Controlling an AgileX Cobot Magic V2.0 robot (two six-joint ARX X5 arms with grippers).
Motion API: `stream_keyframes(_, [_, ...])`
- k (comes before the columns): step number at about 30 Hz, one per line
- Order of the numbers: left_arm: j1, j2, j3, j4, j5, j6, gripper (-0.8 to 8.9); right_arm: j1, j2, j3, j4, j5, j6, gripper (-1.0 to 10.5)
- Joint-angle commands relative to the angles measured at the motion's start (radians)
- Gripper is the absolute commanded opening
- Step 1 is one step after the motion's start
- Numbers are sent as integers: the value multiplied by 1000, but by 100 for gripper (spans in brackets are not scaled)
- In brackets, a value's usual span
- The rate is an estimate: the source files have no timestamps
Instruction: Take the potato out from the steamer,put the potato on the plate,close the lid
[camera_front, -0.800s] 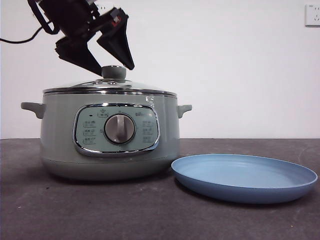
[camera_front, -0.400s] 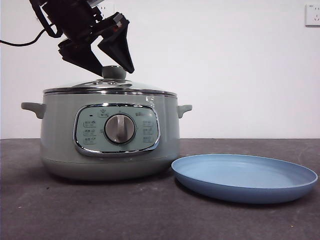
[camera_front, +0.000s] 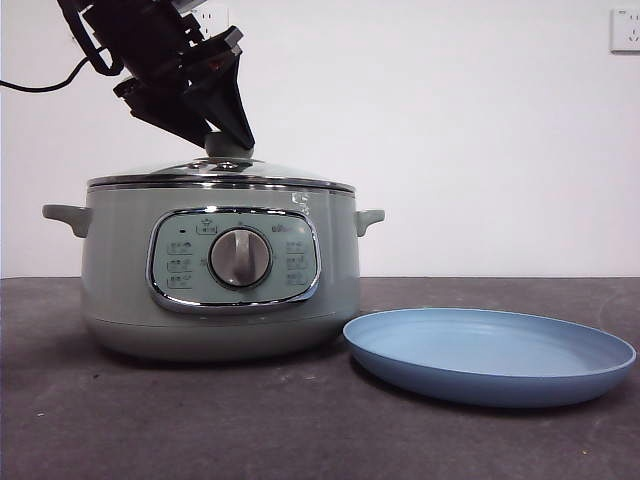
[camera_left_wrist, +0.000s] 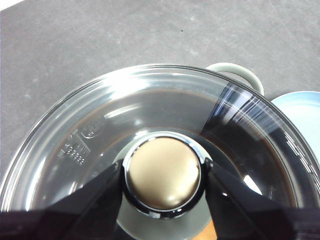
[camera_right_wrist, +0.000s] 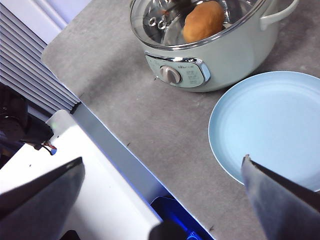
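The sage-green steamer (camera_front: 120, 270) stands on the dark table with the glass lid (camera_front: 170, 170) on it. My left gripper (camera_front: 228, 140) is shut on the lid's knob (camera_left_wrist: 162, 172), one jaw against each side of it. In the right wrist view the potato (camera_right_wrist: 202, 21) lies inside the steamer (camera_right_wrist: 225, 55), seen through the lid (camera_right_wrist: 150, 12). The light blue plate (camera_front: 490, 350) lies empty on the table right of the steamer; it also shows in the right wrist view (camera_right_wrist: 270, 120). My right gripper (camera_right_wrist: 162, 161) is open and empty, high above the table's front edge.
The steamer's side handle (camera_left_wrist: 235, 72) and a slice of the plate (camera_left_wrist: 305, 112) show past the lid's rim. A white surface (camera_right_wrist: 75, 170) lies beyond the table's edge. A wall socket (camera_front: 625, 30) is at the back right.
My left gripper's jaws, open around the lid knob a second ago, have come down a little and closed on it. The lid, steamer and plate have not moved.
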Motion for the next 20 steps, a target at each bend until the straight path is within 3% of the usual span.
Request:
stream_keyframes(1, [-9, 4, 5, -2, 13, 0, -9, 2, 0, 0, 5, -2, 6, 599])
stream_keyframes(8, [-6, -19, 6, 13, 16, -48, -8, 2, 0, 0, 12, -2, 13, 598])
stream_keyframes(20, [13, -206, 7, -26, 9, -75, -8, 5, 56, 1, 179, -2, 130, 598])
